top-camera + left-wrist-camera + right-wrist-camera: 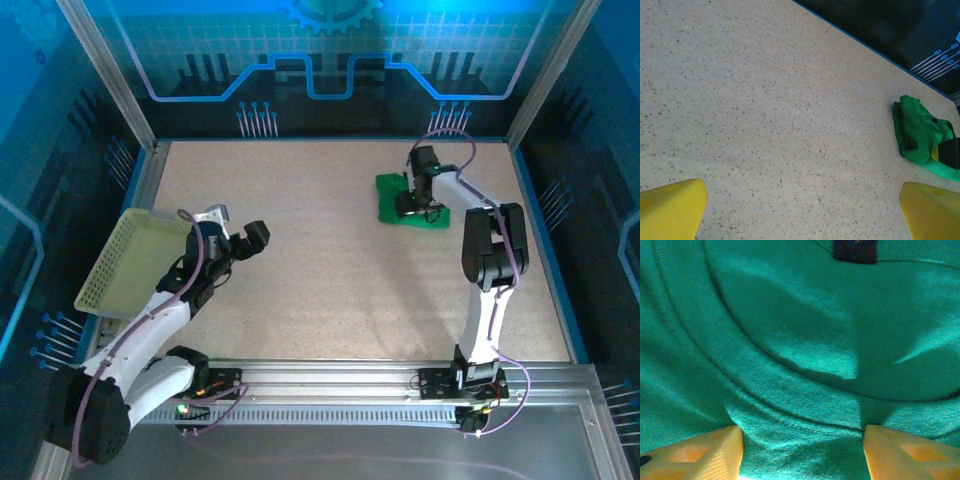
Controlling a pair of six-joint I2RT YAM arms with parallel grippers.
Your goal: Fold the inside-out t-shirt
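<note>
Item: t-shirt [392, 196], a compact layered bundle at upper right of overhead view, on desk [330, 280]. Collar rib shows in R wrist view.

R end effector [802, 457] is down on the bundle, fingers [695, 455] part-spread w/ cloth between. Can't tell if pinched.

L end effector [256, 235] is wide open and empty, at left-centre beside basket [125, 265], well apart from shirt.

Step, judged: late, last fold being pressed or let go.

Next calls for: lift R straight up w/o dragging the top layer.
</note>
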